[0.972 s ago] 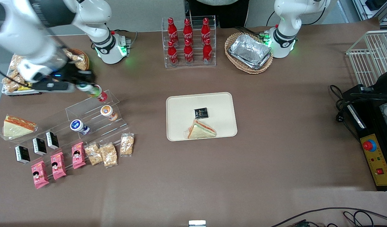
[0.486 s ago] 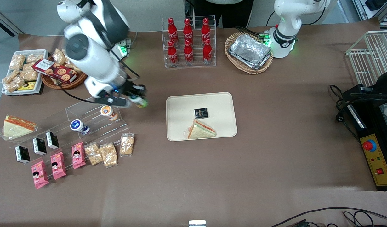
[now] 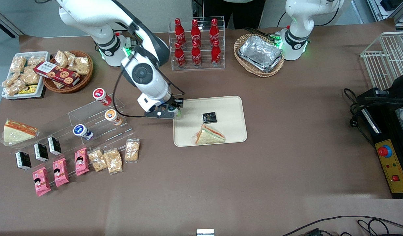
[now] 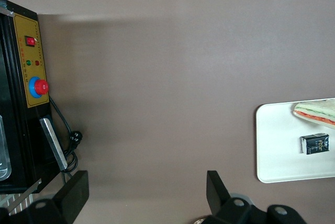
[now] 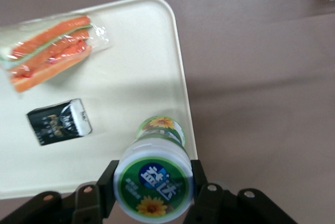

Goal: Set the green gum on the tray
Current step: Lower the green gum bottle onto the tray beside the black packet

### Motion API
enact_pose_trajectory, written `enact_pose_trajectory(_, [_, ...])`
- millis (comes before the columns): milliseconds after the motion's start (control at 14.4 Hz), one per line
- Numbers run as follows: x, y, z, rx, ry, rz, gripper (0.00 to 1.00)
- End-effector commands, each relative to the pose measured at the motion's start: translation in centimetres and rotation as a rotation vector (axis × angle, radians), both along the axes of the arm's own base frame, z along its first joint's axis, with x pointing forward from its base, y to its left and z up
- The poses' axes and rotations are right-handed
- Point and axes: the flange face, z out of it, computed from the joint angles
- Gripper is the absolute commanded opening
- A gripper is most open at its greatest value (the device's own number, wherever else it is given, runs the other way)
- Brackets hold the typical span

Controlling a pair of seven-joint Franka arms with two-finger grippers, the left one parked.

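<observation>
My right gripper (image 3: 177,110) is shut on the green gum (image 3: 179,111) and holds it above the tray's (image 3: 229,106) edge at the working arm's end. In the right wrist view the green gum (image 5: 153,181) sits between the two black fingers (image 5: 106,180), lid toward the camera. Its body hangs over the cream tray's rim (image 5: 180,85). A wrapped sandwich (image 3: 209,135) and a small black packet (image 3: 209,117) lie on the tray. The tray also shows in the left wrist view (image 4: 277,145).
An acrylic stepped stand (image 3: 90,123) holds red-lidded (image 3: 101,96), orange-lidded (image 3: 112,117) and blue-lidded (image 3: 81,131) canisters. A cola bottle rack (image 3: 196,42) and a wicker basket of foil trays (image 3: 259,54) stand farther from the camera than the tray.
The right arm has swung from the acrylic stand to the tray's edge, carrying the green gum shut in its fingers. The red-lidded canister is uncovered again.
</observation>
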Motion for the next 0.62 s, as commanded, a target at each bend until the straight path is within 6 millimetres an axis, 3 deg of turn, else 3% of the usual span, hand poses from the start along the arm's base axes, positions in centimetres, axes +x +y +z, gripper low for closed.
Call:
enact_pose_trajectory(0, [-1.2,1.7,-4.6,-0.05,-0.035,0.012,0.0])
enact_pose_trajectory(208, [-2.4,2.8,-7.1,-0.094,-0.055,0.039,0.0])
enact_pose_trajectory(556, [-3.4,3.8,-7.8,-0.091,-0.049,0.049,0.0])
